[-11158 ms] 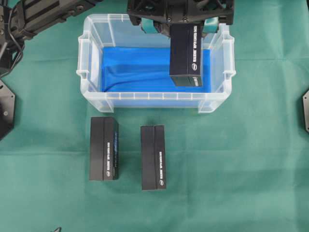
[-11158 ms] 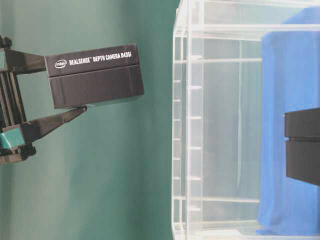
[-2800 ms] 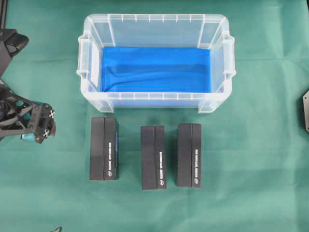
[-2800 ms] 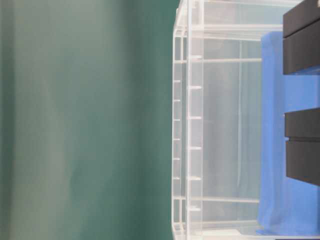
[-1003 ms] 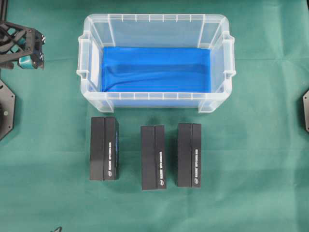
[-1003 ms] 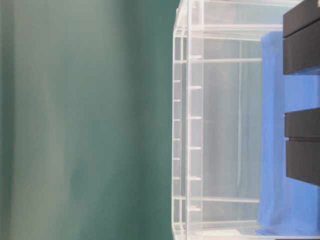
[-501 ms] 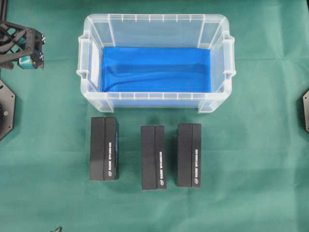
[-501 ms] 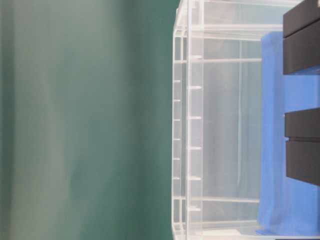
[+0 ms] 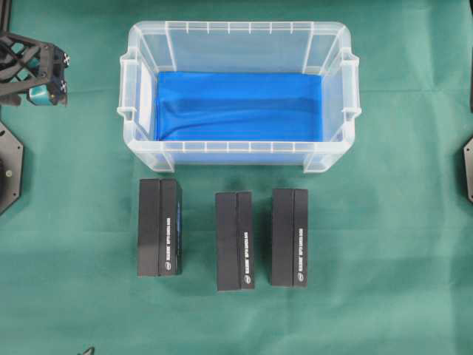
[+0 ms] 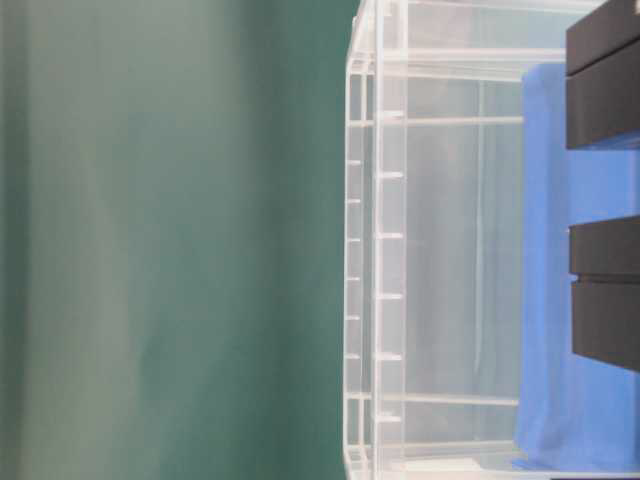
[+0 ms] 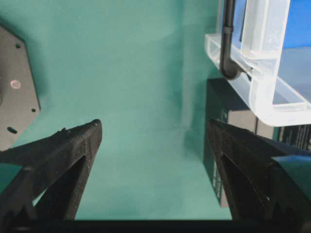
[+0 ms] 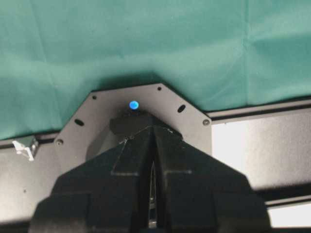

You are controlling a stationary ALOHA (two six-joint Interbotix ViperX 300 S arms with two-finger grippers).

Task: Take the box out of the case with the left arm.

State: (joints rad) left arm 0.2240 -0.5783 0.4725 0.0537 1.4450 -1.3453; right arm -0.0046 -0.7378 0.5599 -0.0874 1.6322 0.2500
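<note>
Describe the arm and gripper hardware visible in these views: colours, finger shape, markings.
The left gripper has matte black fingers that taper to wedge tips, with teal pads near their base. From overhead it shows a black frame with small white cross marks and a teal block. The right gripper is also black and angular, seen over a black octagonal base plate with screws and a blue LED.

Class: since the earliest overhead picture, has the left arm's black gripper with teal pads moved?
Yes. The left gripper, then over the clear plastic case, now sits beyond its left end, empty.

Overhead looks straight down; table-level view sits sideways, sharing the case (image 9: 238, 89).
</note>
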